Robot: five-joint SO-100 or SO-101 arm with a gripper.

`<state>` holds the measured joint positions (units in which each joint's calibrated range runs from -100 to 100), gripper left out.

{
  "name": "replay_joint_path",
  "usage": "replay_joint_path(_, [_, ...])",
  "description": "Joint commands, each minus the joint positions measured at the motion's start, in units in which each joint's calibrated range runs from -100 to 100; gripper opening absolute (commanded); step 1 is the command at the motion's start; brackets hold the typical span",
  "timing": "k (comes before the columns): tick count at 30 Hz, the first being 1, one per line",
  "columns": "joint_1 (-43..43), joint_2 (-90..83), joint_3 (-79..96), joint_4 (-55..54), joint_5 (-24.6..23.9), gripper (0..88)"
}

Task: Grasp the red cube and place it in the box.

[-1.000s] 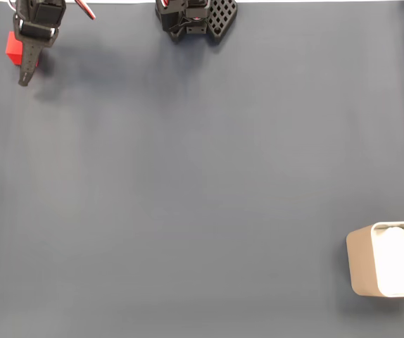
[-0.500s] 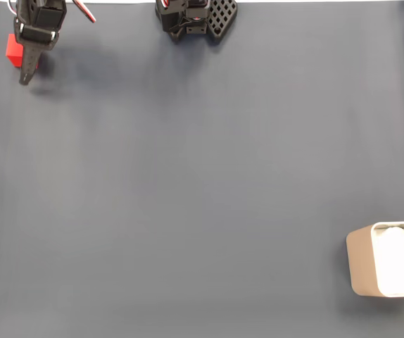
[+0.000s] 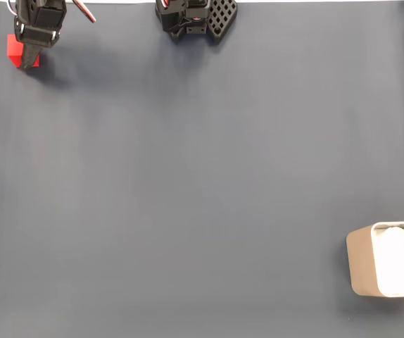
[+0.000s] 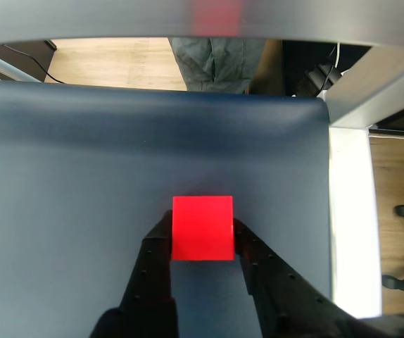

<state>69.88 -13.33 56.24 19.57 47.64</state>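
Two fingers (image 4: pixel 156 243) flanking red cube (image 4: pixel 202 227)

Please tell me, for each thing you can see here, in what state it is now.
Red cube: upright, between the gripper's two fingers, which touch its sides.
Gripper: shut on the red cube, at the top left corner of the mat in the fixed view.
Box: open on top, white padding inside, no cube in it, at the lower right edge of the fixed view.
Mat: lies flat, dark blue.
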Motion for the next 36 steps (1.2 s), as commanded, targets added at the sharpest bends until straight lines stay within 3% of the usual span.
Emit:
replay_joint_path(1, [-0.6, -0.4, -2.8, -1.0, 0.4, 12.7])
replay_joint_path(24, [-1.1, -2.0, -3.6, 0.1, 0.8, 10.6])
replay_joint_path(36, [-8.2, -5.0, -14.3, 7.8, 0.4, 10.5])
